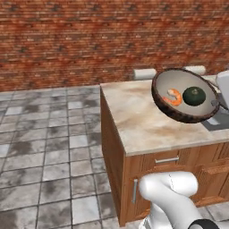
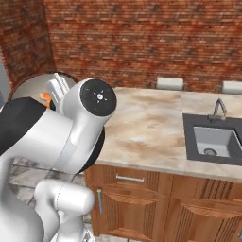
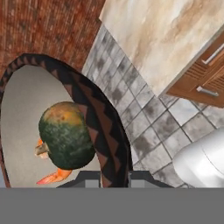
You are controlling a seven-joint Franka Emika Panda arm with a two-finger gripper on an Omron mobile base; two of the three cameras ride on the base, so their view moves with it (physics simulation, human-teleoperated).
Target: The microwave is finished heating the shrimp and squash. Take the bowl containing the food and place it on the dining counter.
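Observation:
The bowl (image 1: 179, 114), dark brown outside and cream inside, hangs tilted in the air in front of the dining counter (image 1: 143, 125), not yet over its top. Inside it lie the orange shrimp (image 1: 173, 97) and the dark green squash (image 1: 194, 96). My gripper (image 1: 216, 103) is shut on the bowl's right rim. In the hand view the gripper (image 3: 107, 176) pinches the patterned rim (image 3: 103, 140), with the squash (image 3: 65, 135) resting over the shrimp (image 3: 52, 176). In the right base view my arm covers most of the bowl (image 2: 30, 90). The microwave is out of view.
A dark sink (image 2: 215, 139) with a faucet (image 2: 218, 108) is set into the counter's right part. Two white-cushioned stools (image 2: 169, 83) (image 2: 232, 87) stand along its far edge. Brown cabinets (image 1: 170, 174) are below, a tiled floor (image 1: 49, 143) lies to the left, and a brick wall (image 1: 89, 40) stands behind.

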